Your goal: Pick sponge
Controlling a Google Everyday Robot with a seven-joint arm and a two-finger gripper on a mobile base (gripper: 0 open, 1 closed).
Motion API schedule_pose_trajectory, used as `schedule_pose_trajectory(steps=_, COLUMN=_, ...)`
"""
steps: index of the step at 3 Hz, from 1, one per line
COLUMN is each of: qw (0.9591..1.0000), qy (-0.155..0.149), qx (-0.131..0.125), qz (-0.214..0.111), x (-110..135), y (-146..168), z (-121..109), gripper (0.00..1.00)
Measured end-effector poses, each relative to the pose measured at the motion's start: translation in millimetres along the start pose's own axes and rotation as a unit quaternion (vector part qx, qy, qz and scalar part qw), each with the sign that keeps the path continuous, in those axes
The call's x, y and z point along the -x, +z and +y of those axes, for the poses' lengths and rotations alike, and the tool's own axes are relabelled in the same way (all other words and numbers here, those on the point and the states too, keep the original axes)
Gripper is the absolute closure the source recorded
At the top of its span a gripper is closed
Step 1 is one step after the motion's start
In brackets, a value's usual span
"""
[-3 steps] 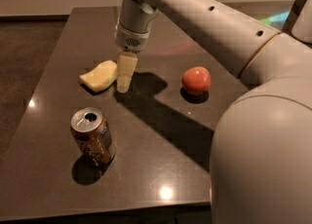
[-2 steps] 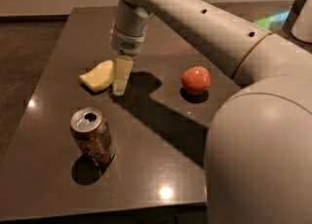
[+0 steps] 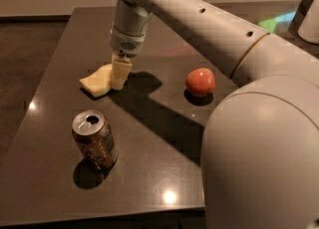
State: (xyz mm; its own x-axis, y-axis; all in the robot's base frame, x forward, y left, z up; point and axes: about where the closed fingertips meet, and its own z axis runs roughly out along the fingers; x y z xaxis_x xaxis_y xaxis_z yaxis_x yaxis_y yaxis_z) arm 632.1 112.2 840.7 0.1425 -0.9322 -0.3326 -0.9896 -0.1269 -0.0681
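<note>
The pale yellow sponge lies flat on the dark table, left of centre. My gripper hangs straight down from the white arm and stands at the sponge's right end, overlapping it in this view. Whether it touches the sponge I cannot tell. The right end of the sponge is hidden behind the gripper.
A brown drink can stands upright near the front left. A red apple sits to the right of the gripper. The arm's big white body fills the right foreground. The table's left edge is near the sponge.
The gripper has moved left, from beside the sponge to over its right end. The sponge has shifted slightly; the can and apple have not moved.
</note>
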Motion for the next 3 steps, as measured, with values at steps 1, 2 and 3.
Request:
schedule_pose_trajectory(steps=1, qw=1.0000, qy=0.003, qx=0.001, qz=-0.002, x=-0.6, y=-9.5, z=-0.5, gripper=0.64)
schedule_pose_trajectory(steps=2, qw=0.9999, qy=0.005, qx=0.000, qz=-0.011, x=-3.3, y=-33.0, z=0.7, gripper=0.87)
schedule_pose_trajectory(steps=3, qw=0.9998, qy=0.001, qx=-0.001, qz=-0.020, x=-7.0, y=-63.1, z=3.3, gripper=1.00)
